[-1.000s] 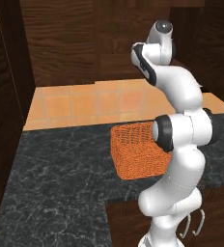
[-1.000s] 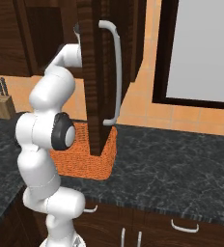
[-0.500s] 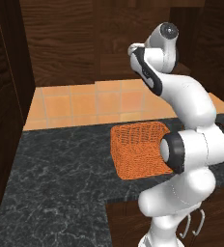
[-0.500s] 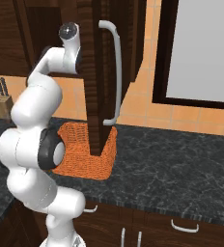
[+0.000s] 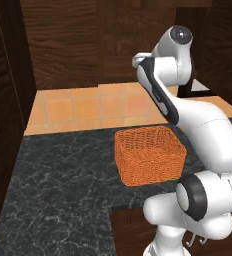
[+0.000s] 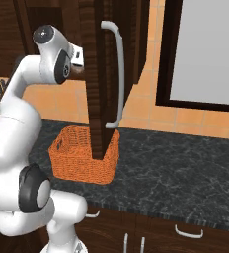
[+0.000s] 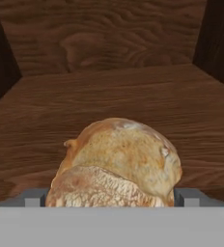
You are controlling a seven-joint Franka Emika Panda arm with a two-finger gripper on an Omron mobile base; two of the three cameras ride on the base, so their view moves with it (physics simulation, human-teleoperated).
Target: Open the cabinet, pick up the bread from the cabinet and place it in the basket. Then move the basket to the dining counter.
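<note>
Bread point(image 7: 119, 164) held between the fingertips, being drawn back out of the cabinet point(image 6: 94, 74), close up in the hand view, tan and lumpy with a paler floured patch at its near end. End effector point(image 7: 112, 198) closed on the bread, one grey fingertip point(image 7: 34, 198) showing at each flank of the bread, bread clamped between them. Wood-grain back wall of the cabinet rising behind the bread, dark side walls slanting in at either edge.

In the right base view, cabinet door point(image 6: 99, 89) swung open and seen edge-on, its long silver bar handle point(image 6: 117, 74) standing vertical on the side facing away from the arm. White arm bent upward, its wrist drawing back behind the door at shelf height.

Basket point(image 5: 149, 154) below the cabinet, resting on the black marbled surface point(image 5: 63, 190), orange mesh sides upright, nothing visible in it. In the right base view, basket point(image 6: 84, 154) partly covered by the lower end of the open door. Orange tiled backsplash point(image 5: 88, 107) behind the basket. Dark-framed pale panel point(image 6: 205, 49) on the wall well beyond the door handle. Dark base cabinet fronts with short silver handles point(image 6: 188, 231) beneath the surface's edge. Bread well above the basket and apart from it.
</note>
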